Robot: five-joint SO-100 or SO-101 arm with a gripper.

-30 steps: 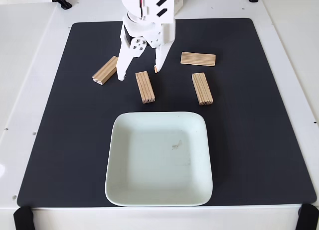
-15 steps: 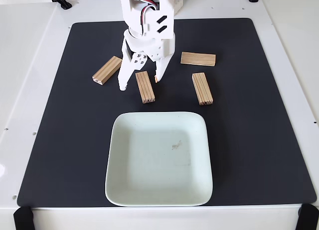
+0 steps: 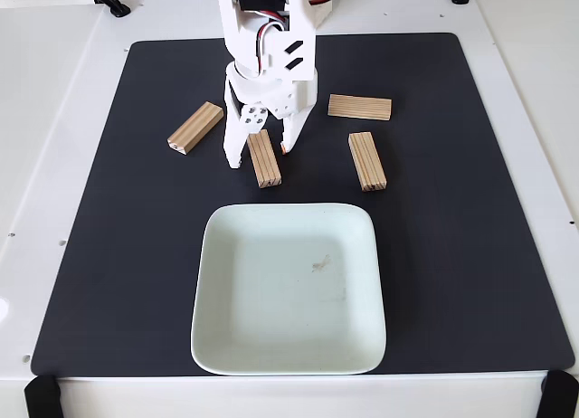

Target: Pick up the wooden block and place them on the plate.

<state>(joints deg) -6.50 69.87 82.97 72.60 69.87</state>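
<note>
While my claw (image 3: pixel 261 156) straddles the block (image 3: pixel 263 158), fingers well apart, off-centre closing could twist it loose.

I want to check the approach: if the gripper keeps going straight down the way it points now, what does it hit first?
Most likely the black mat, on either side of the wooden block lying between its open fingers: the gripper straddles that block's far end. Height above the black mat is hard to judge from this fixed view.

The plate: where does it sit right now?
In the fixed view the plate lies empty at bottom centre of the black mat, just below the wooden block between the open gripper's fingers.
</note>
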